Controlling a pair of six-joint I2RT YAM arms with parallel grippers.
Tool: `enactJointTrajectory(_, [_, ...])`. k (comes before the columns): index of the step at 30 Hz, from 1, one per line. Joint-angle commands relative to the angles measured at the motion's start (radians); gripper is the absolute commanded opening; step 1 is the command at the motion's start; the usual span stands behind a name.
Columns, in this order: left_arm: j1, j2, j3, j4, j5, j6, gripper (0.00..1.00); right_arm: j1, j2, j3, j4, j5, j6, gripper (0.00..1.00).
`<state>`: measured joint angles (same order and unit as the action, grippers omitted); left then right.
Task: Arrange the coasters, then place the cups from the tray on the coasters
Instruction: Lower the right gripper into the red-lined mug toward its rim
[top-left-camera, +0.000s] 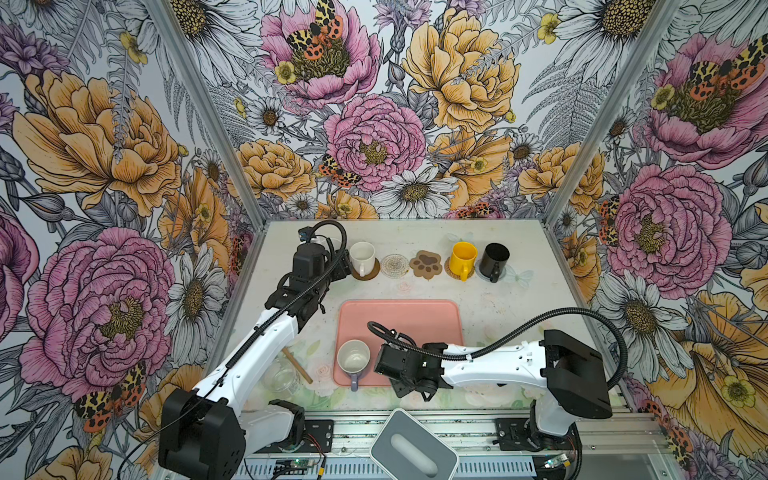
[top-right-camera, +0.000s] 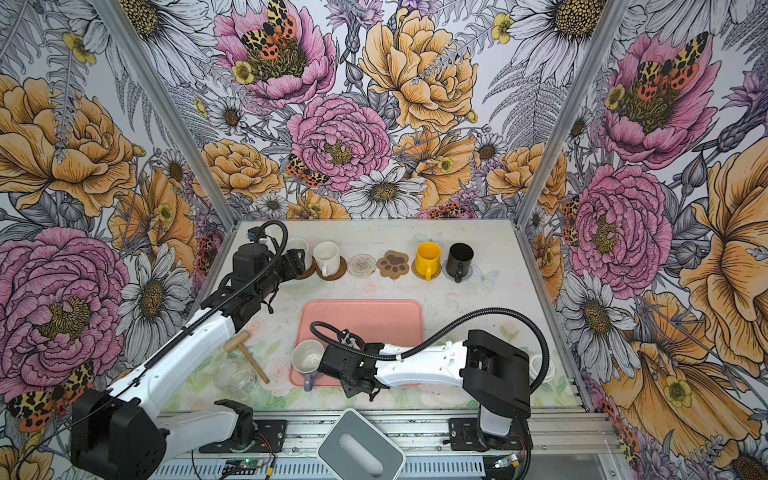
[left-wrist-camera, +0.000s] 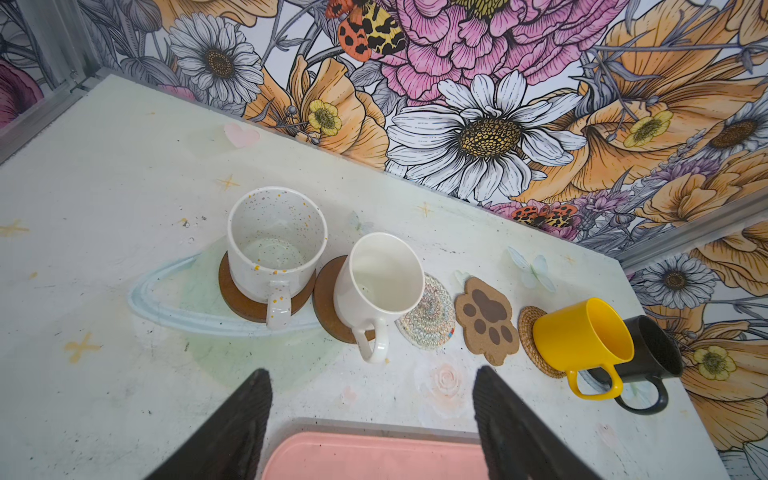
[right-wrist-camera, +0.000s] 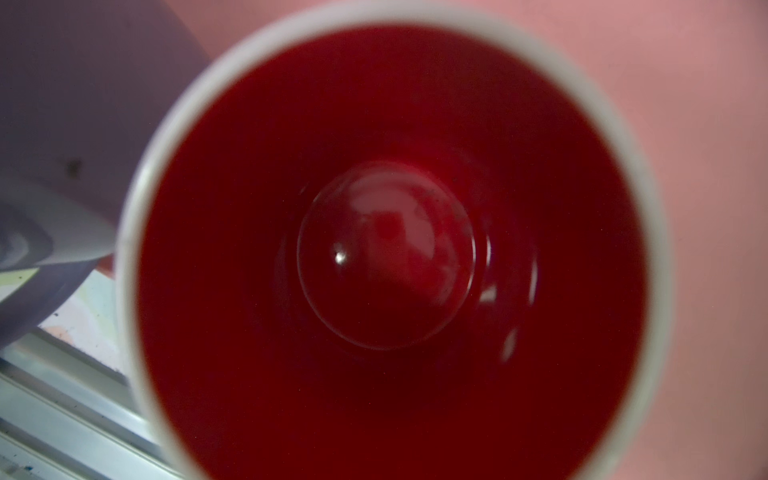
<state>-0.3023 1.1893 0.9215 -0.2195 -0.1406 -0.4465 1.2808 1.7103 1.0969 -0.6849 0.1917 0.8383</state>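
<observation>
Desk: What is on the coasters from your end?

Operator: In my left wrist view a speckled white mug sits on one brown disc, and a plain white mug on the second brown disc beside it. The whitish woven round and the paw-print coaster are both bare. The yellow mug stands on the rattan round. The black mug ends the row on a grey-blue coaster, of which I see only an edge.

Desk: And the claws?

Operator: My left claw hangs over the table just in front of the white mugs, fingers wide apart, nothing between them. My right claw is low over the tray — its camera looks straight down into the red-inside cup, which stands on the tray beside the lavender mug. No fingers show there, so I cannot tell whether that claw is apart or clamped.

Desk: The lavender mug?

Operator: Upright at the tray's near left corner — handle out over the rim.
</observation>
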Motion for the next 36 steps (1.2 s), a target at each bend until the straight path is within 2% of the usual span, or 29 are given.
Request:
enactJointTrajectory(1, [0.014, 0.011, 0.008, 0.008, 0.021, 0.008, 0.78, -0.011, 0.017, 0.0, 0.026, -0.006, 0.014, 0.43])
enactJointTrajectory(19, [0.019, 0.028, 0.018, 0.0, 0.032, 0.011, 0.78, -0.034, 0.037, -0.012, 0.068, -0.027, 0.027, 0.34])
enactJointTrajectory(25, [0.019, 0.033, 0.02, -0.001, 0.035, 0.011, 0.79, -0.035, 0.039, -0.014, 0.075, -0.027, 0.029, 0.17])
enactJointTrajectory(28, [0.019, 0.033, 0.02, 0.0, 0.036, 0.011, 0.79, -0.037, 0.036, -0.012, 0.074, -0.024, 0.026, 0.0])
enactJointTrajectory(36, [0.021, 0.033, 0.02, 0.0, 0.035, 0.013, 0.78, -0.042, -0.006, -0.02, 0.071, 0.015, 0.011, 0.0])
